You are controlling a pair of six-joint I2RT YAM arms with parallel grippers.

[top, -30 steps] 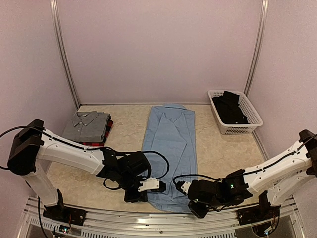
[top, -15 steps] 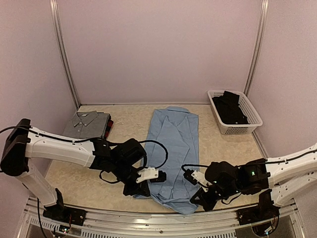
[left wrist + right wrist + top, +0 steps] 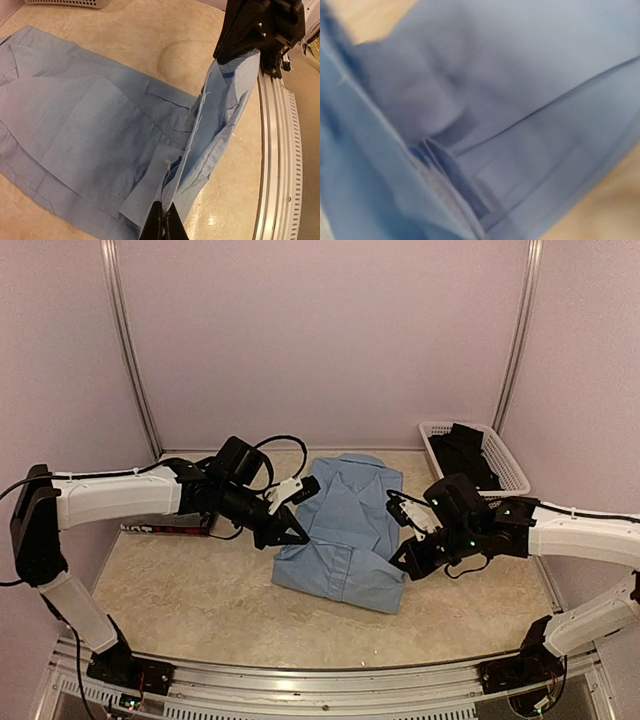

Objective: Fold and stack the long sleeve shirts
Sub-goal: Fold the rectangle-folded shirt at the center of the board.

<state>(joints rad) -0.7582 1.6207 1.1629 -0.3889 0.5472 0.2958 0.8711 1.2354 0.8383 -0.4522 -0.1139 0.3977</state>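
The light blue long sleeve shirt [image 3: 345, 515] lies in the middle of the table, collar at the far end, its lower half lifted and doubled over. My left gripper [image 3: 299, 536] is shut on the hem's left corner, and in the left wrist view its fingertips [image 3: 163, 226] pinch the cloth edge [image 3: 210, 135]. My right gripper [image 3: 398, 563] is shut on the other hem corner [image 3: 245, 60]. Blurred blue cloth [image 3: 520, 100] fills the right wrist view and hides those fingers. A red-and-black plaid shirt's edge [image 3: 165, 528] shows under my left arm.
A white mesh basket [image 3: 512, 468] with dark clothes stands at the back right. The metal rail [image 3: 277, 165] runs along the table's near edge. Bare beige tabletop [image 3: 200, 590] lies in front of the shirt.
Both grippers have carried the blue shirt's hem up from the near edge toward the collar, and the shirt's lower half now doubles over. The left arm now covers the stack at the left.
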